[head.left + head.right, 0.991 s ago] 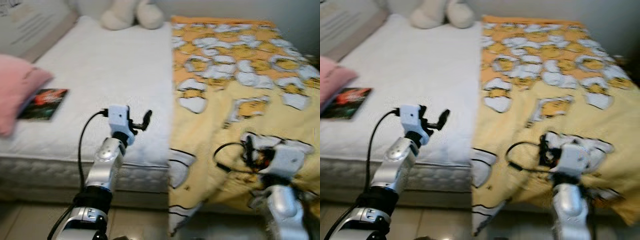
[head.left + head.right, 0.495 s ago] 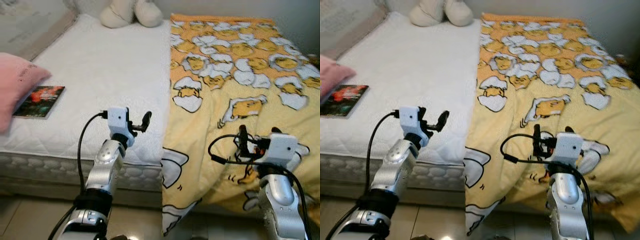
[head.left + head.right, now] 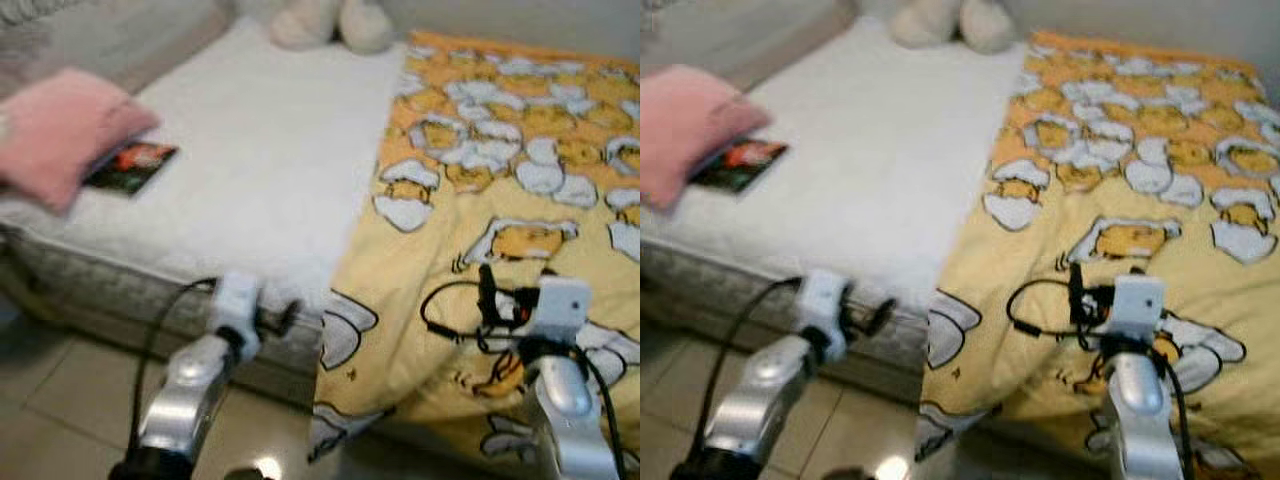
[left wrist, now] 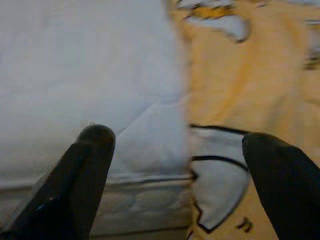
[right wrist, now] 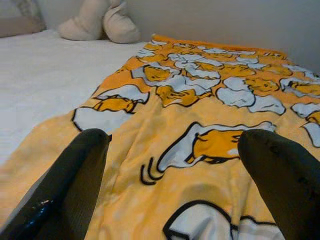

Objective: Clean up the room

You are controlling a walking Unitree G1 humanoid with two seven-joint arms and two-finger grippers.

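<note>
1. Indoors, beside a bed (image 3: pixel 250 170) with a bare white mattress, the robot holds both silver arms out before it; both head views are slightly blurred.
2. Spread over the right half of the bed, a yellow blanket (image 3: pixel 520 200) printed with white and orange cartoon figures hangs over the near edge toward the floor (image 3: pixel 50 400).
3. At the near edge of the mattress, just beside the blanket's border, the left gripper (image 4: pixel 180 150) hovers low with its two black fingers (image 4: pixel 87 165) spread wide apart, nothing between them.
4. Over the near part of the blanket, the right gripper (image 5: pixel 172 165) is raised, its fingers (image 5: pixel 75 170) likewise wide apart and holding nothing; a black cable loops beside its white wrist housing.
5. At the far left of the mattress lies a pink pillow (image 3: pixel 60 130), its edge overlapping a dark, colourful book (image 3: pixel 130 168) that rests flat on the sheet.
6. At the far end of the bed, against the wall, sits a cream soft toy (image 3: pixel 325 20), near the top corner of the blanket.
7. Pale tiles cover the floor beneath the left arm, with a bright spot of reflected light close to the hanging blanket.
</note>
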